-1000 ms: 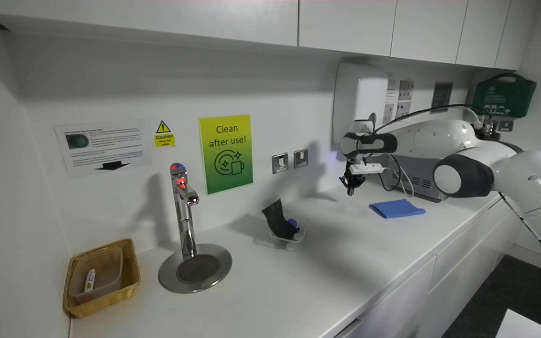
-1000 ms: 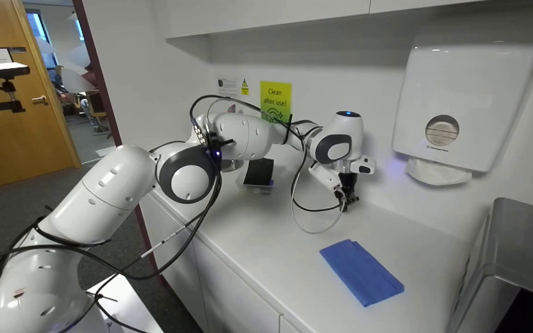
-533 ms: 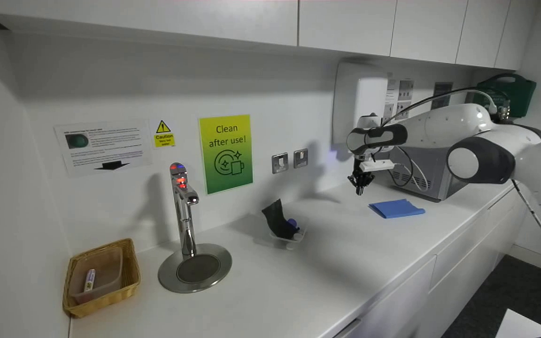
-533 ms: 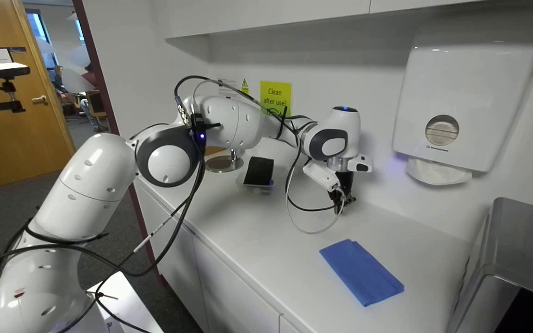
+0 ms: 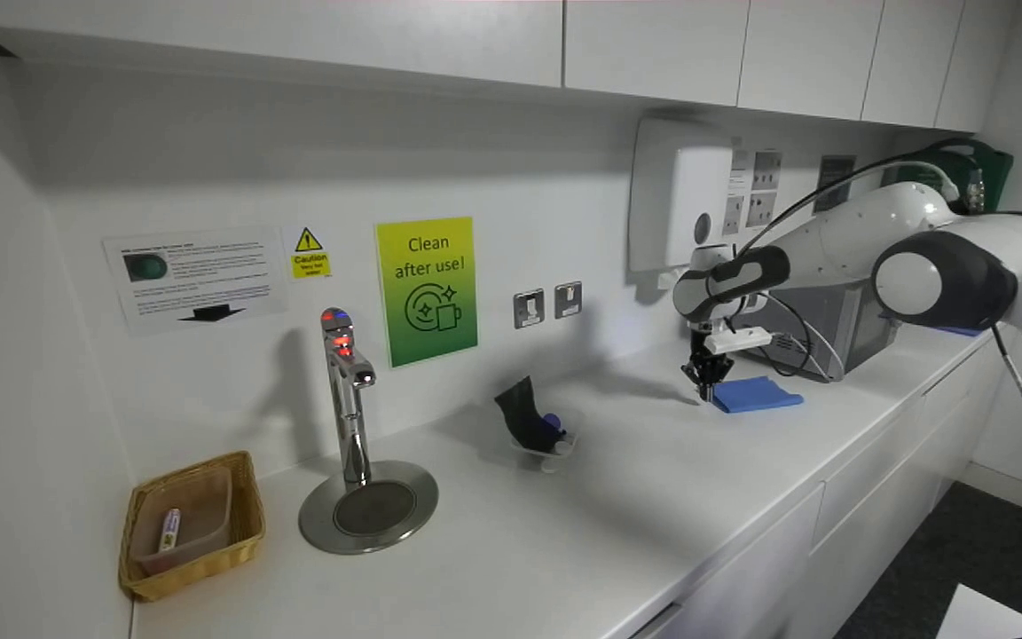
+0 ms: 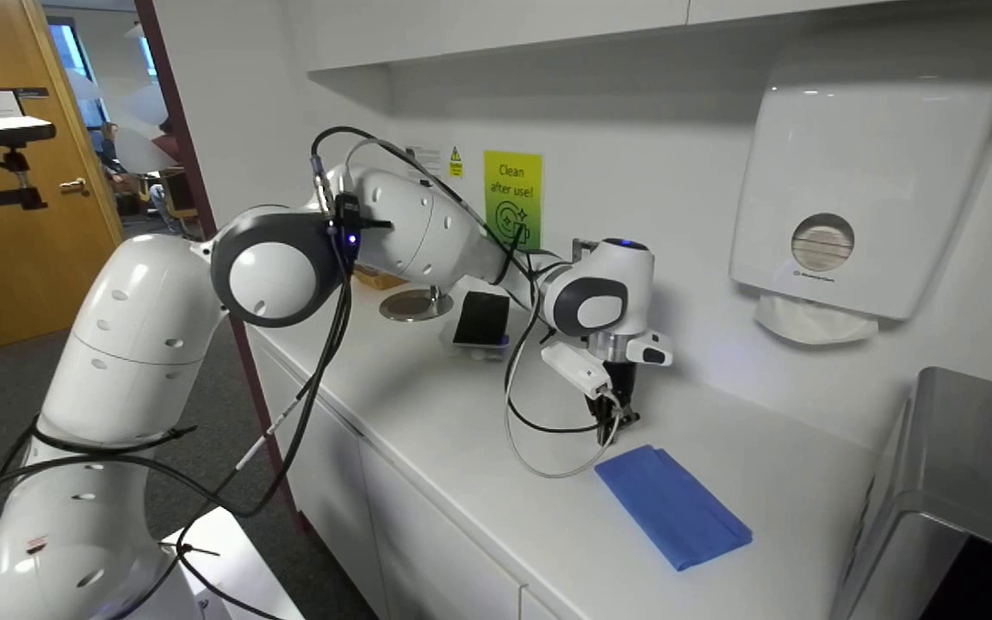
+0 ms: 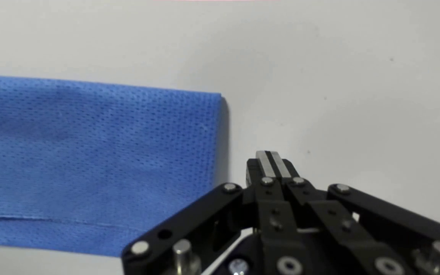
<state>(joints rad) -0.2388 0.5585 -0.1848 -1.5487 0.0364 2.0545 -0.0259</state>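
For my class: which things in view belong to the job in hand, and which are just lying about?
Seemingly part of the job:
folded blue cloth
shut gripper, beside the cloth

Seemingly just lying about:
wicker basket
plastic box inside it
clear tub
grey appliance

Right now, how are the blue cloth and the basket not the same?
The cloth is blue; the basket is light brown and woven.
The cloth lies folded flat; the basket has raised sides.
The cloth has the closed claw just beside its end; the basket is far from the claw, with a see-through tub inside.
Both rest on the white counter.
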